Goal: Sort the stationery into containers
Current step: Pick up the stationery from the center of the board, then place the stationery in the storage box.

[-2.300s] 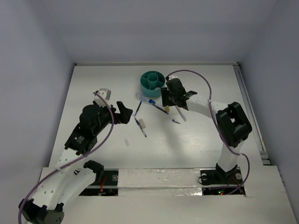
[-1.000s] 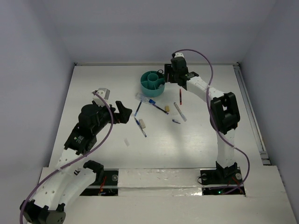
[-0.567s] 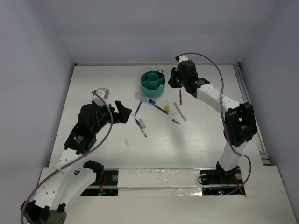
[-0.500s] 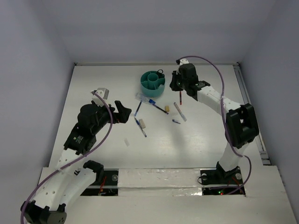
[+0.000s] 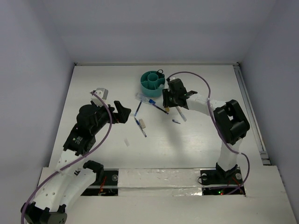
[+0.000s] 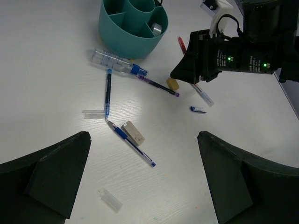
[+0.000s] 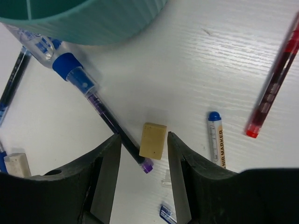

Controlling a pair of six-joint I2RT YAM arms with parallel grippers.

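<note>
The teal cup [image 5: 153, 83] stands at the back middle of the table; it also shows in the right wrist view [image 7: 84, 18]. My right gripper [image 7: 144, 140] is open, low over the table, with a small yellow eraser [image 7: 153, 140] between its fingers and a gap on each side. A purple pen [image 7: 112, 126] lies just left of the eraser. A white marker [image 7: 216, 135] and a red pen [image 7: 273, 98] lie to its right. My left gripper [image 6: 145, 172] is open and empty, above a blue pen [image 6: 133, 147] and a pale eraser [image 6: 133, 132].
A clear bottle with a blue cap [image 6: 117, 62] lies against the cup's base. A dark blue pen [image 6: 108, 93], a small blue cap [image 6: 198, 109] and a clear cap [image 6: 111, 200] lie loose on the white table. Walls close in the back and both sides.
My right gripper has come away from the cup's right side, towards me and a little left, down over the yellow eraser. My left arm has hardly moved.
</note>
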